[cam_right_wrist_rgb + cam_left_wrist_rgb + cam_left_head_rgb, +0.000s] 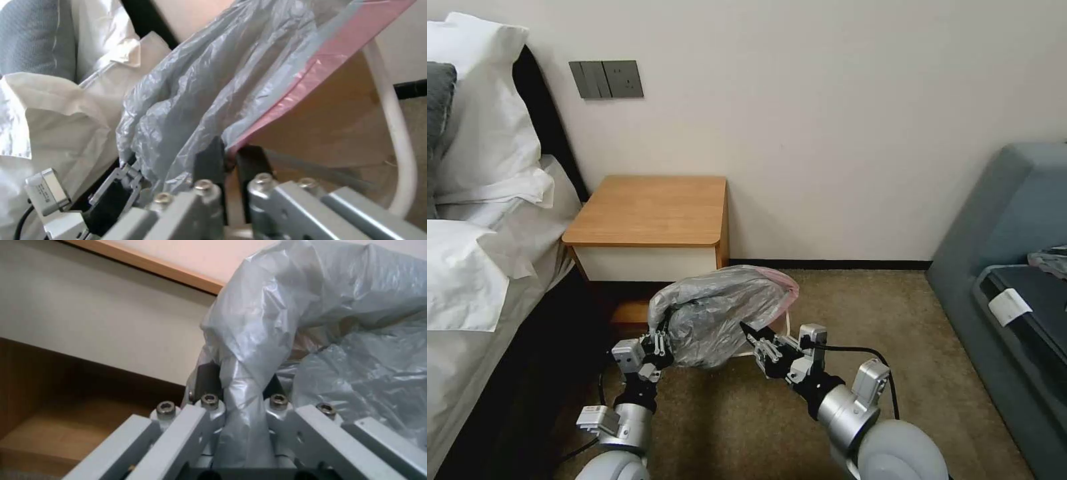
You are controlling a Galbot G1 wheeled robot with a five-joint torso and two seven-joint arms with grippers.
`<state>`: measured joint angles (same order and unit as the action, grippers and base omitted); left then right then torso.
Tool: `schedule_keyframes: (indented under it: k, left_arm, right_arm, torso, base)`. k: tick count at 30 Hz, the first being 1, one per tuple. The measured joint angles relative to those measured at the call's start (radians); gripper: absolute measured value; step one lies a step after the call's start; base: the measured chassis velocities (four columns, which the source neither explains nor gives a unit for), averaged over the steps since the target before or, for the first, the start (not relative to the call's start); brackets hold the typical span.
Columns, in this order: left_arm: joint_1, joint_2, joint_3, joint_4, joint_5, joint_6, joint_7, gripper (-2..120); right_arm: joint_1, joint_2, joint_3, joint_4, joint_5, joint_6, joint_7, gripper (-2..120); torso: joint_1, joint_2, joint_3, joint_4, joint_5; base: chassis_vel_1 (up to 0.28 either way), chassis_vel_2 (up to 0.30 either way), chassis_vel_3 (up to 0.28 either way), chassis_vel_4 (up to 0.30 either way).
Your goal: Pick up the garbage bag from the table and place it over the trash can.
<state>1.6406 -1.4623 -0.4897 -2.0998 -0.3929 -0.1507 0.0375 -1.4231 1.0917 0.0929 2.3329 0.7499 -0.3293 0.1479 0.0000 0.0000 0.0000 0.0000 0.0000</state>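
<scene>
A: Where's the bag relative to the bin?

B: Garbage bag (pixel 720 313) hangs stretched between both grippers, in front of the table (pixel 650 210), off its top; long axis left-right. Trash can (pixel 784 320) sits behind and under it; only rim slivers visible.

A: Grips?

B: Left gripper (pixel 657 343) clenched on a twisted fold; right gripper (pixel 757 340) pinching the pink edge. Open carpet to the right; bed close on the left.

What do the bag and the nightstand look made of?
Garbage bag: thin translucent grey plastic film with a pink edge, crinkled and glossy, pinched by the left hand and right hand. Table: likely wood or laminate, matte orange-brown, white front.
</scene>
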Motion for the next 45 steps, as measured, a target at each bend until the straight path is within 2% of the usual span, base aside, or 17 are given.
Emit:
schedule_keyframes:
  k: [1, 9, 11, 13, 16, 23, 32, 40, 45]
  left_arm:
    - [0.000, 0.000, 0.000, -0.001, 0.000, 0.000, 0.000, 3]
    - [0.000, 0.000, -0.001, -0.002, 0.000, 0.000, 0.000, 3]
    - [-0.002, -0.002, -0.002, -0.002, 0.000, 0.000, -0.001, 3]
    - [-0.002, -0.002, -0.003, -0.002, 0.001, -0.001, -0.002, 3]
    - [-0.005, -0.005, -0.004, -0.002, 0.008, -0.003, -0.003, 3]
    - [-0.007, -0.008, -0.005, 0.001, 0.021, -0.008, -0.006, 3]
    - [-0.011, -0.014, -0.007, 0.003, 0.033, -0.010, -0.019, 3]
    - [-0.014, -0.011, -0.016, 0.001, 0.007, -0.009, -0.024, 3]
    - [-0.015, -0.011, -0.013, -0.006, -0.044, 0.009, -0.034, 3]
  right_arm:
    - [0.000, 0.000, 0.000, 0.000, -0.002, 0.001, 0.000, 0]
    - [-0.002, 0.003, -0.010, 0.006, -0.002, -0.003, 0.028, 0]
    - [-0.005, 0.008, -0.024, 0.033, 0.010, -0.030, 0.091, 0]
    - [-0.007, 0.010, -0.028, 0.040, 0.011, -0.036, 0.107, 0]
    - [-0.023, 0.019, -0.050, 0.095, 0.004, -0.108, 0.258, 0]
    - [-0.055, 0.030, -0.073, 0.124, -0.052, -0.147, 0.374, 0]
    - [-0.103, 0.043, -0.095, 0.153, -0.143, -0.163, 0.399, 0]
    - [-0.122, 0.035, -0.046, 0.134, -0.152, -0.155, 0.390, 0]
    - [-0.127, 0.034, -0.014, 0.108, -0.157, -0.140, 0.375, 0]
  torso:
    - [0.000, 0.000, 0.000, 0.0000, 0.0001]
    - [0.000, 0.000, 0.000, 0.0000, 0.0001]
    - [0.000, 0.000, 0.000, 0.0001, 0.0000]
    - [0.000, 0.000, 0.000, 0.0000, 0.0000]
    - [0.000, 0.000, 0.000, 0.0000, 0.0001]
    - [0.000, 0.000, 0.000, 0.0000, 0.0001]
    - [0.000, 0.000, 0.000, 0.0000, 0.0000]
    - [0.000, 0.000, 0.000, 0.0000, 0.0001]
    - [0.000, 0.000, 0.000, 0.0000, 0.0000]
  base:
    - [0.000, 0.000, 0.000, 0.000]
    - [0.000, 0.000, 0.000, 0.000]
    - [0.000, 0.000, 0.000, 0.000]
    - [0.000, 0.000, 0.000, 0.000]
    - [0.000, 0.000, 0.000, 0.000]
    - [0.000, 0.000, 0.000, 0.000]
    - [0.000, 0.000, 0.000, 0.000]
    - [0.000, 0.000, 0.000, 0.000]
    - [0.000, 0.000, 0.000, 0.000]
